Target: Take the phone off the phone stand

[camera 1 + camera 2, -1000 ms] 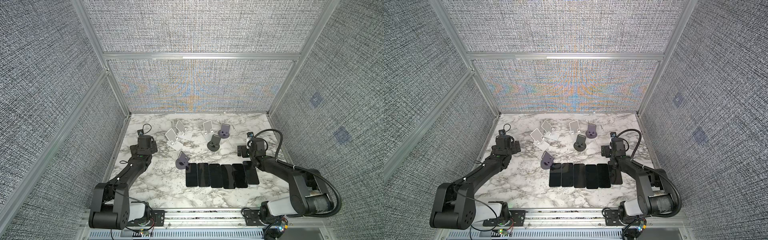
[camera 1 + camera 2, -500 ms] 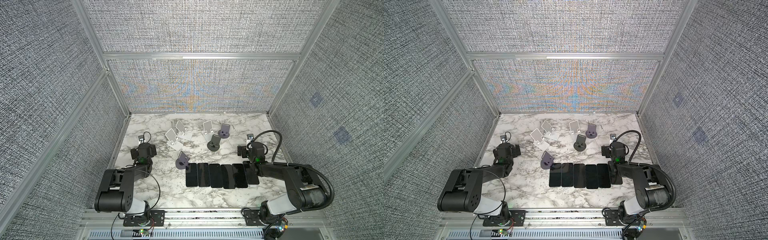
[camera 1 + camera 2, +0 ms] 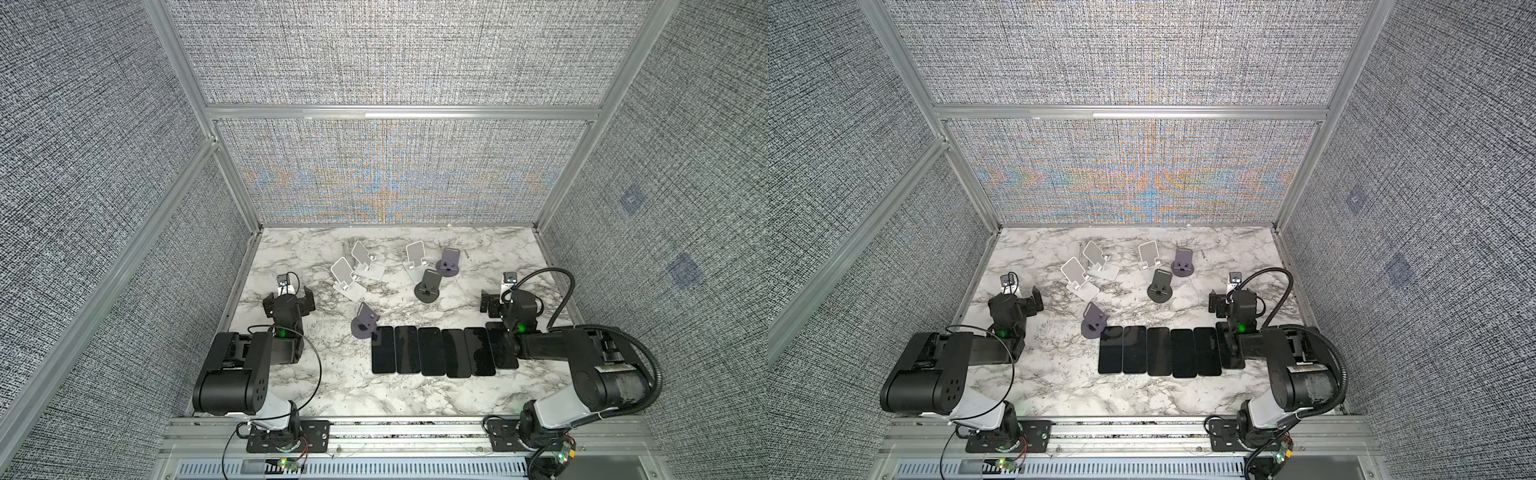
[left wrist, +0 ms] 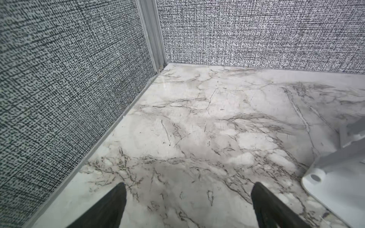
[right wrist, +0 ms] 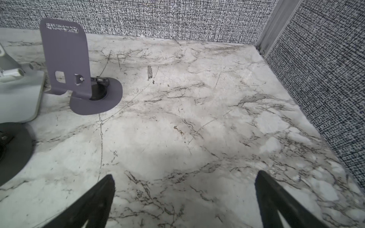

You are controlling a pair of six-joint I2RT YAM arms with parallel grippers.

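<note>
The marble table [image 3: 332, 390] holds six black phones [image 3: 432, 351] lying flat in a row. Their long sides run front to back. One end of the row lies under the right arm [image 3: 552, 347], so that arm is nearer. Behind them, three white stands [image 3: 347, 276] and three dark stands [image 3: 428, 284] hold no phone, so the job looks done. The left gripper [image 4: 188, 189] and right gripper [image 5: 184, 175] are spread wide and hold nothing.

Likely lab test cell: aluminium-framed fabric walls [image 3: 395, 62], marble-look tabletop [image 3: 332, 386].
</note>
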